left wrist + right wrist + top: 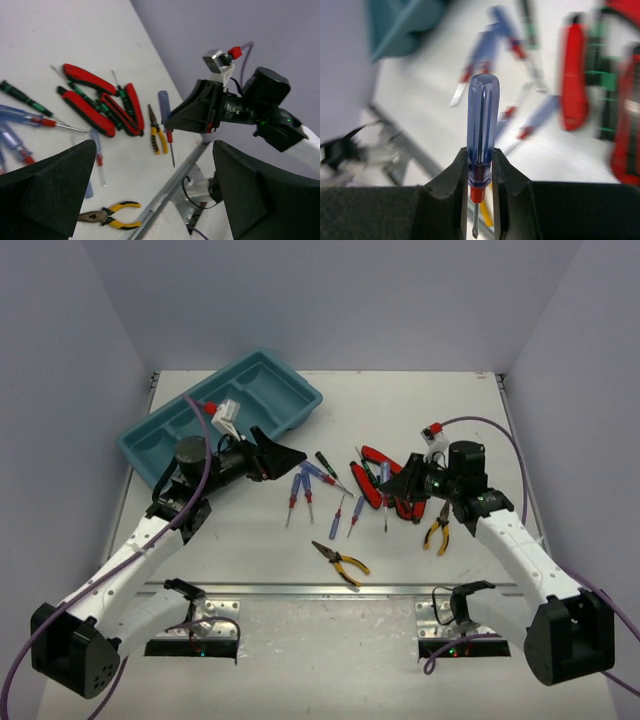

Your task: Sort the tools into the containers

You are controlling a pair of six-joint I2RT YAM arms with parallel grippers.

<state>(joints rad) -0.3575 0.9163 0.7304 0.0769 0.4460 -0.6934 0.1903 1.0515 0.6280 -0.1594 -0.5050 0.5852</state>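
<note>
Roughly upright blue-handled screwdriver [482, 115] between fingers [451, 187] of right gripper [480, 167], tip down.

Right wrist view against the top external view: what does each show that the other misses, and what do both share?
Only the right wrist view shows the grip up close: the right gripper is shut on the blue-handled screwdriver at its red collar, with the shaft tip below the fingers. Only the top external view shows the left gripper, near the teal tray, and that tray's four compartments. Both show the tray, the loose blue screwdrivers and the red-handled pliers, all blurred in the wrist view.
</note>
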